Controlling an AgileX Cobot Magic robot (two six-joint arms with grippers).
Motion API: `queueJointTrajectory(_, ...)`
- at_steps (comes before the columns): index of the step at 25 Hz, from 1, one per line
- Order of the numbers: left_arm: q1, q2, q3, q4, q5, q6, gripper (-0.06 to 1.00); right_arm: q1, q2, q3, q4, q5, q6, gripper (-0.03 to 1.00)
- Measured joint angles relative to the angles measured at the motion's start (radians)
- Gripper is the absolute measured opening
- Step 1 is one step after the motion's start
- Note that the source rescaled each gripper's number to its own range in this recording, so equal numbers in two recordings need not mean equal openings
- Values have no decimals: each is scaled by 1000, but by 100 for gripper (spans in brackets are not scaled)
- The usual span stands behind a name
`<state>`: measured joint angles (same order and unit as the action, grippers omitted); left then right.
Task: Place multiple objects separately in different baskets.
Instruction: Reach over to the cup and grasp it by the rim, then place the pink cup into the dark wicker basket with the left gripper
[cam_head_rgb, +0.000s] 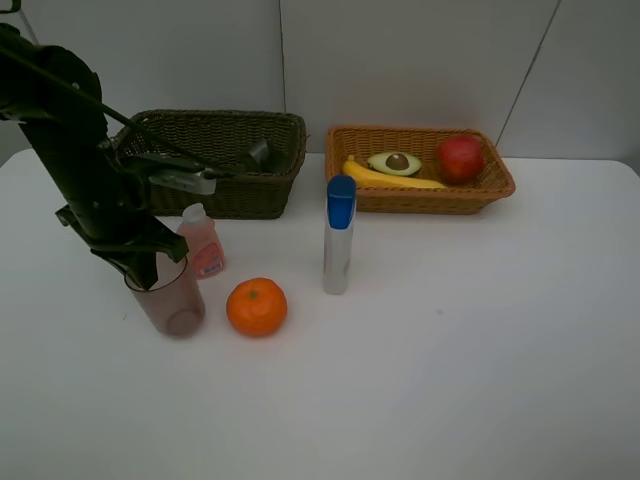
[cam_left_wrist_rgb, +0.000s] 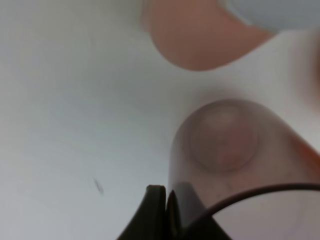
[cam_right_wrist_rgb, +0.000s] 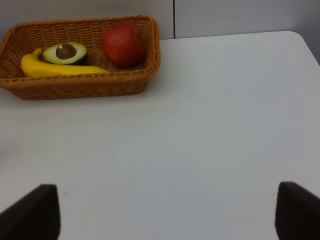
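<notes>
Exterior high view first: the step in hand looks like the pickup of the cup (cam_head_rgb: 173, 302), which stands near the left edge of the desk (cam_head_rgb: 480, 350), just in front of the pink bottle (cam_head_rgb: 203, 243) and beside the orange (cam_head_rgb: 257, 306). The left gripper (cam_head_rgb: 153, 272) comes straight down onto its rim.

In the left wrist view that gripper (cam_left_wrist_rgb: 165, 200) has its fingers pressed together with the thin cup (cam_left_wrist_rgb: 225, 145) wall pinched between them, one finger inside and one outside as far as I can tell.

My guess at what's next: lift straight up so the cup doesn't swing into the bottle, carry it to the dark basket (cam_head_rgb: 215, 165) at the back edge, where the pump bottle (cam_head_rgb: 258, 153) already lies, and release.

The tan basket (cam_head_rgb: 420, 172) holds the banana (cam_head_rgb: 390, 178), avocado half (cam_head_rgb: 395, 162) and apple (cam_head_rgb: 460, 157). The tube (cam_head_rgb: 339, 236) stands mid-desk, not yet sorted.

The right gripper (cam_right_wrist_rgb: 164, 212) is spread wide over bare desk with nothing between its jaws.
</notes>
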<state>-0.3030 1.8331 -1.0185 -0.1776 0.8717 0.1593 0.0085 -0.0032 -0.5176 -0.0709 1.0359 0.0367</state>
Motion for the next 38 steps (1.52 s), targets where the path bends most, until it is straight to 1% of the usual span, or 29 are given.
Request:
queueJointTrajectory(5, 5, -35, -5, 1, 38, -9, 0, 0, 0, 0, 0, 0, 0, 85)
queueJointTrajectory(7, 12, -57, -18, 2, 71, -19, 0, 0, 0, 0, 0, 0, 0, 85)
queueJointTrajectory(10, 19, -90, -58, 9, 152, -26, 0, 0, 0, 0, 0, 0, 0, 85)
queueJointTrajectory(15, 25, -124, -175, 17, 296, -46, 0, 0, 0, 0, 0, 0, 0, 85)
queueJointTrajectory(18, 27, -124, -255, 29, 335, -48, 0, 0, 0, 0, 0, 0, 0, 85)
queueJointTrajectory(25, 37, -124, -418, 77, 340, -52, 0, 0, 0, 0, 0, 0, 0, 85)
queueJointTrajectory(32, 105, -85, -555, 178, 340, -52, 0, 0, 0, 0, 0, 0, 0, 85)
queueJointTrajectory(34, 122, -74, -566, 225, 300, -49, 0, 0, 0, 0, 0, 0, 0, 85)
queueJointTrajectory(38, 142, -36, -566, 289, 153, -16, 0, 0, 0, 0, 0, 0, 0, 85)
